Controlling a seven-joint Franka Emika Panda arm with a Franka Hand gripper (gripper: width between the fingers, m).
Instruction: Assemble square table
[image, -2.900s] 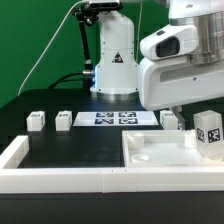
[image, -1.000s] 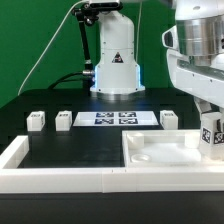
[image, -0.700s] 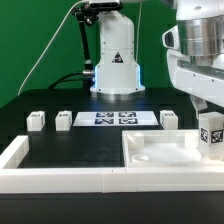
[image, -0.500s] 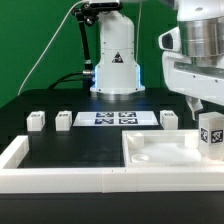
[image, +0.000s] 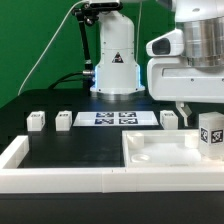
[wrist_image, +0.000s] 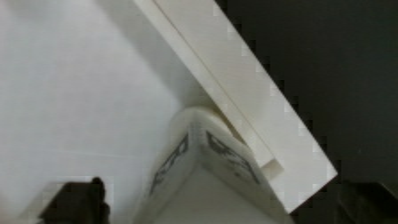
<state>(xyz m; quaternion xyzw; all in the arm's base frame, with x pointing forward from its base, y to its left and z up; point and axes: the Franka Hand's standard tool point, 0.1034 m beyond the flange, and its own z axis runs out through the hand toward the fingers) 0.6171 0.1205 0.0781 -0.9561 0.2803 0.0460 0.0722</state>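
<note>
Hand (image: 196, 108) hovers over table top's near right corner. I see jaws spread wide, gripping nothing. One finger (image: 183, 112) hangs beside upright leg (image: 210, 135), apart from it. Table top (image: 150, 158) lies flat at exterior view's right, by low white wall (image: 60, 170). Upright leg stands on top near its rim; wrist view shows it (wrist_image: 214, 170) tucked against rim. Three spare legs on black worktop (image: 70, 142): left leg (image: 37, 120), middle leg (image: 65, 119), right leg (image: 170, 118). Marker board (image: 120, 118) lies between middle and right legs.
</note>
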